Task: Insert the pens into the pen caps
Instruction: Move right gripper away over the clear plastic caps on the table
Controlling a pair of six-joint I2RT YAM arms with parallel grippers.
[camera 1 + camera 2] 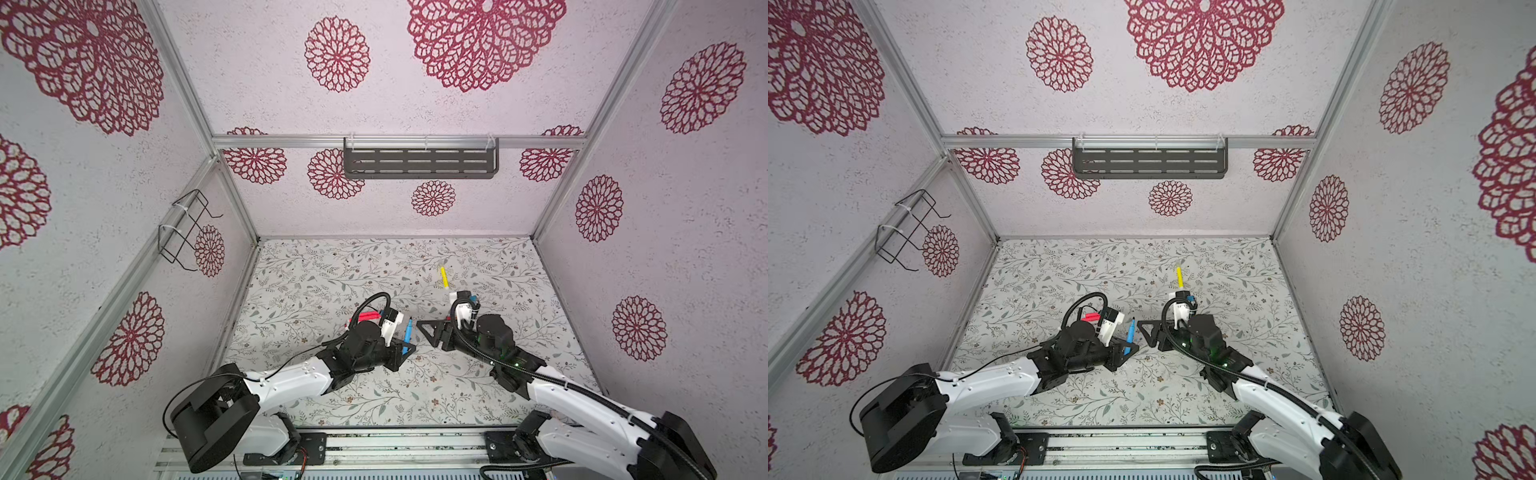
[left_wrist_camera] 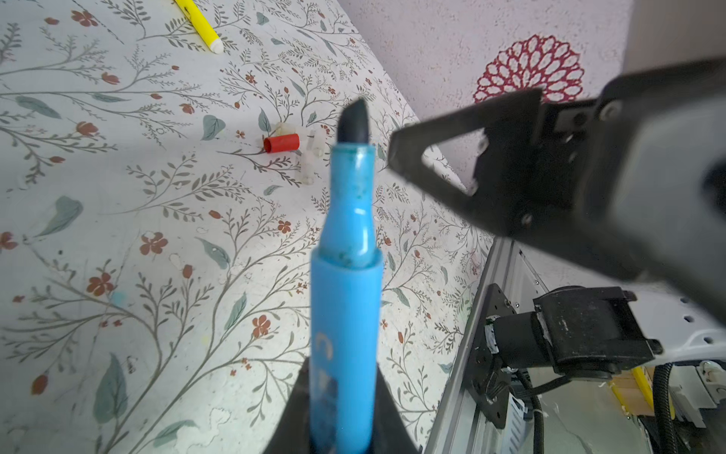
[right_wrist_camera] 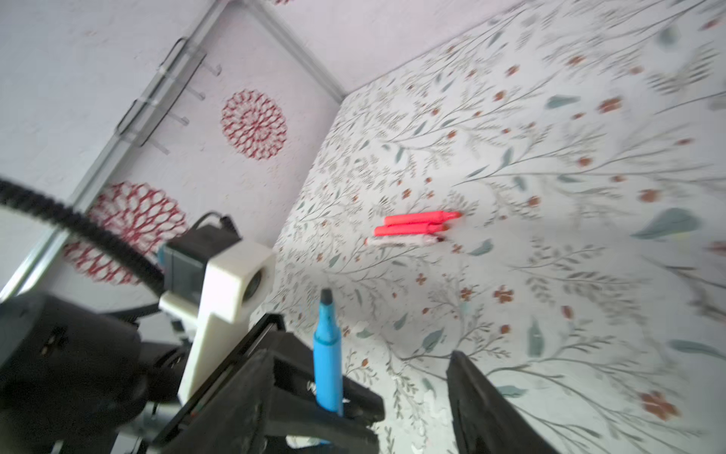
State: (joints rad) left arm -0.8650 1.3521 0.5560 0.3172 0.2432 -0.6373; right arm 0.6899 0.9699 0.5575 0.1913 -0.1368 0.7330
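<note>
While my left gripper (image 1: 406, 350) clamps the blue pen (image 1: 409, 330) (tip bare) | my right gripper (image 1: 432, 330) gapes, empty, near it | red cap (image 2: 281, 143) lies on table (image 2: 118, 243).

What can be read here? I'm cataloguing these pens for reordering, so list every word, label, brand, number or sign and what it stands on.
Nothing reads clearly.
Blue pen, barrel: worn pale print, one curved stroke like "C"; the rest is illegible.
Left arm's white camera mount: small label, too small to read.
Right arm's white camera mount: small label, too small to read.
</note>
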